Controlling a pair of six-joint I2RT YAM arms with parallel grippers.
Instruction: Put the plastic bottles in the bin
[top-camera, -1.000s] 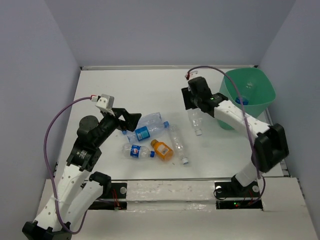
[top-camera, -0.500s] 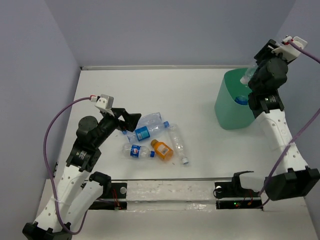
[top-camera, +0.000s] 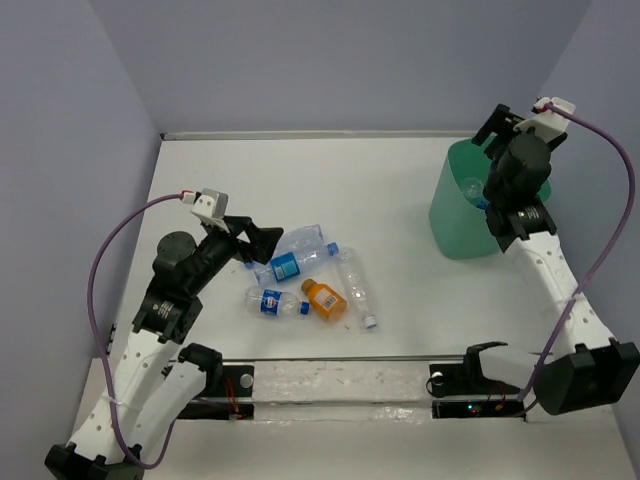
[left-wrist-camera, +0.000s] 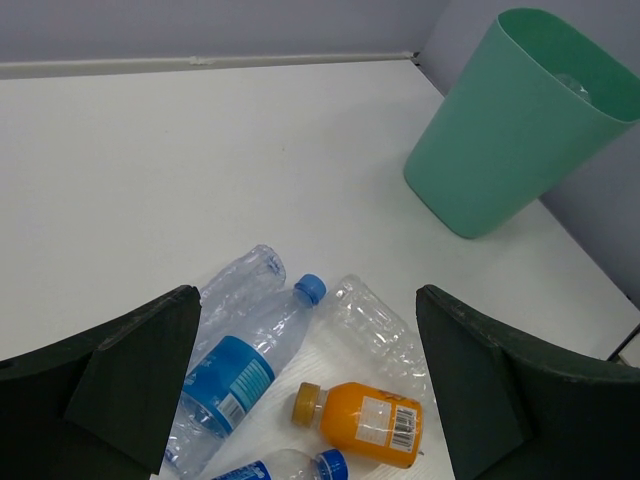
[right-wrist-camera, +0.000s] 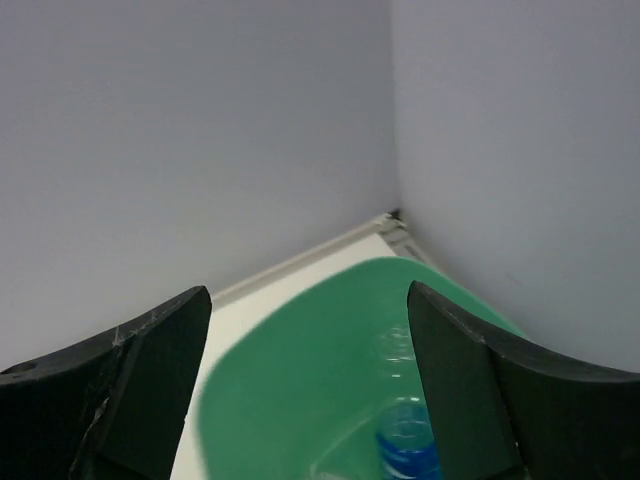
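Observation:
Several plastic bottles lie in a cluster on the table: a blue-label bottle (top-camera: 288, 264) (left-wrist-camera: 235, 368), a clear one (top-camera: 303, 238) (left-wrist-camera: 243, 282) behind it, a small blue-label bottle (top-camera: 272, 303), a short orange bottle (top-camera: 325, 299) (left-wrist-camera: 372, 422) and a clear label-less bottle (top-camera: 356, 286) (left-wrist-camera: 385, 325). My left gripper (top-camera: 256, 241) (left-wrist-camera: 305, 296) is open and empty, above the cluster's left side. The teal bin (top-camera: 452, 222) (left-wrist-camera: 497, 140) (right-wrist-camera: 290, 400) stands at the far right. My right gripper (top-camera: 500, 130) (right-wrist-camera: 308, 290) is open and empty above the bin. Inside the bin lie a clear bottle (top-camera: 470, 187) (right-wrist-camera: 395, 345) and a blue-capped one (right-wrist-camera: 410, 452).
Grey-violet walls enclose the white table (top-camera: 300, 180) on the left, back and right. The bin sits close to the back right corner. A metal rail (top-camera: 350, 375) with the arm bases runs along the near edge.
My right gripper carried a clear bottle from the table middle up over the bin and opened; the bottle now lies in the bin. The left arm has not moved.

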